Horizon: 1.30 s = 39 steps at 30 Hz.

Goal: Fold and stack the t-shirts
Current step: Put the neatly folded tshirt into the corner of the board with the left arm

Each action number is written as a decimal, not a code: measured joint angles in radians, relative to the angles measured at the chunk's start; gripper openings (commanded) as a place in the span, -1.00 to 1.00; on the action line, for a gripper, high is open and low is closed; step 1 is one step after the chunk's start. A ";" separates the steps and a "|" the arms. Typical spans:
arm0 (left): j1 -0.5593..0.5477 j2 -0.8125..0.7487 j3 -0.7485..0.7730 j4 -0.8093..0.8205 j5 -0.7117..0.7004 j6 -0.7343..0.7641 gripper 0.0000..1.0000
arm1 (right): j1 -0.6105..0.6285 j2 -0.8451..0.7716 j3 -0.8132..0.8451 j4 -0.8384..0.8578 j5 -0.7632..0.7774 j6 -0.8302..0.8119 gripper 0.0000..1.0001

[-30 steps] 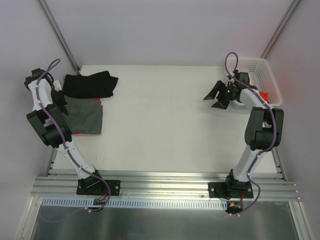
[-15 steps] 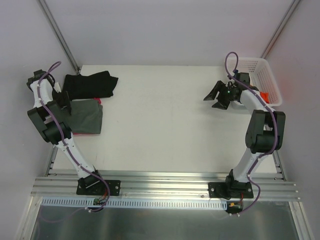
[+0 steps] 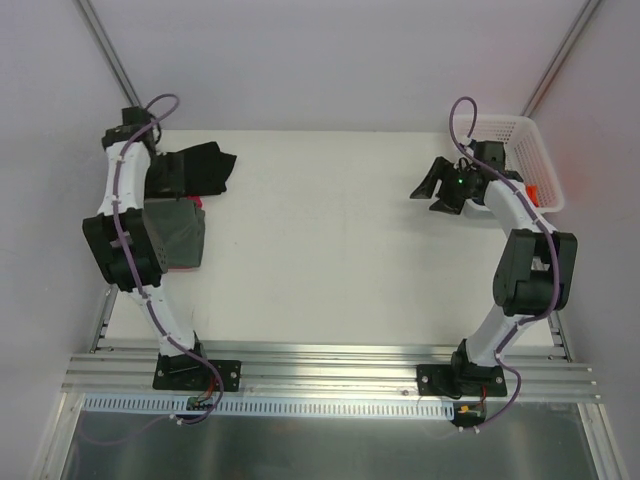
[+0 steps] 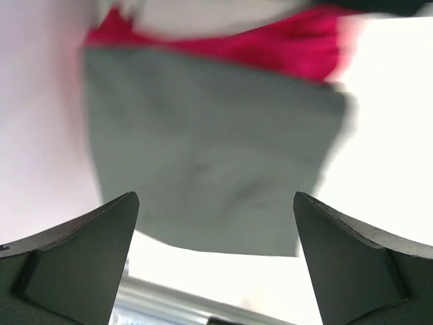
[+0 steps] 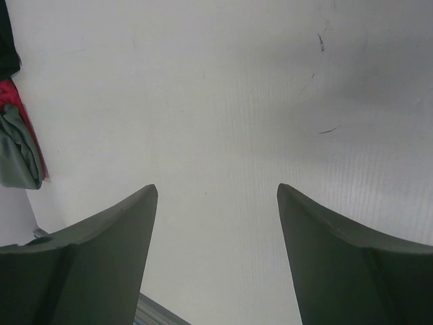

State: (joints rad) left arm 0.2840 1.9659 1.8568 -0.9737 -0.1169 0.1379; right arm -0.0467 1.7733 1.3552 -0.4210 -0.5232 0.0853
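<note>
A folded dark grey t-shirt lies at the table's left side on top of a magenta t-shirt, whose edge sticks out. Behind them a black t-shirt lies rumpled. My left gripper hovers over the black shirt's left part, open and empty. In its wrist view the grey shirt and the magenta edge lie beyond the spread fingers. My right gripper hangs open over bare table at the far right, and nothing sits between its fingers.
A white lattice basket stands at the far right corner with something orange at its near end. The right wrist view catches the grey shirt and magenta shirt at its left edge. Metal rails run along the near edge.
My left gripper has gone from shut to wide open, and its arm has swung from the table's left edge toward the back, over the black shirt. The right arm barely shifted.
</note>
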 measured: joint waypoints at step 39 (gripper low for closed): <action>-0.629 -0.170 0.204 0.052 0.102 -0.069 0.98 | -0.002 -0.562 0.047 -0.402 0.394 -0.148 0.94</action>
State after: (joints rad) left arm -0.3454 1.7958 2.0613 -0.9215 -0.0147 0.0685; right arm -0.0483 1.2118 1.4017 -0.8234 -0.1291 -0.0631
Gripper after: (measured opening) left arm 0.992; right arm 0.969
